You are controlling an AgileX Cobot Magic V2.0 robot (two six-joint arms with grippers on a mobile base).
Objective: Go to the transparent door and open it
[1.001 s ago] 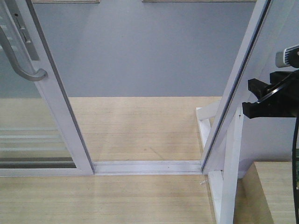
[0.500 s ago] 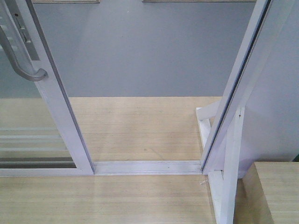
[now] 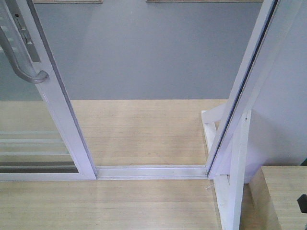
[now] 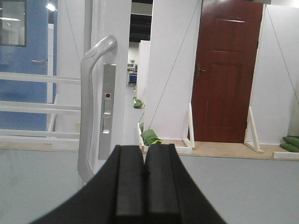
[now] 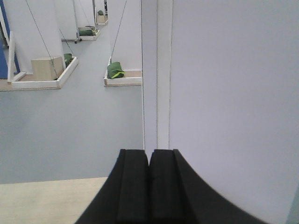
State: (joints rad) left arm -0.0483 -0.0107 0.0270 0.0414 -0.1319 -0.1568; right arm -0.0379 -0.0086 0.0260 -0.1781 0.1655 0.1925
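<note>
Nearest in each wrist view is the robot's own black hand. The left hand (image 4: 145, 186) has its two flat pads pressed together on nothing, and the right hand (image 5: 149, 186) is likewise closed and empty. Neither touches the door.

Just beyond the left hand, in its wrist view, stands the transparent door (image 4: 110, 70), a tall clear-glass panel in a white metal frame with thin white horizontal bars, its curved silver-white pull handle (image 4: 91, 107) on the stile beside a narrow lock plate (image 4: 107, 112). In the front view the same door (image 3: 62, 115) sits at the left edge of the threshold, its handle (image 3: 21, 62) at the upper left.

Between that stile and the bare white upright frame post (image 3: 240, 96) at the right lies a wide gap over the pale metal floor track (image 3: 151, 171), with wood-grain floor (image 3: 144, 129) and grey floor beyond.

Judging from that gap, the door already stands open, and the task appears essentially done; at most, withdrawal of the arms is left.
</note>
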